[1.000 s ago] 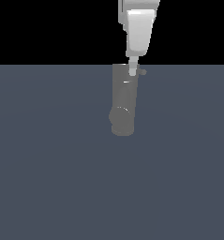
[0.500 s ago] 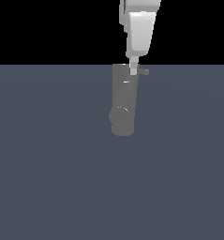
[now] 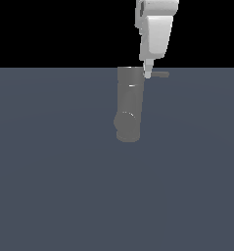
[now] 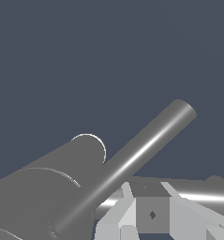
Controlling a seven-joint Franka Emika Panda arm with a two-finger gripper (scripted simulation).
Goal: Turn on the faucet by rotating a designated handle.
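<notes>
Exterior view shows our gripper [image 3: 147, 74] tip against the handle [image 3: 160, 74] atop the faucet [image 3: 128, 105], mid-floor; we cannot tell the jaws' spread, so we should push sideways steadily, keeping contact near the rod's base.

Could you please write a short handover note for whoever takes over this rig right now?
Gripper: at the top of the faucet, its fingers down beside the handle; whether it is open or shut cannot be told.
Faucet: upright grey cylinder on the grey floor, bulging end lowest in the exterior view.
Handle: thin rod sticking out toward the exterior view's right.
Done: gripper brought to the handle.
Left: rotate the handle to turn the faucet on.
</notes>
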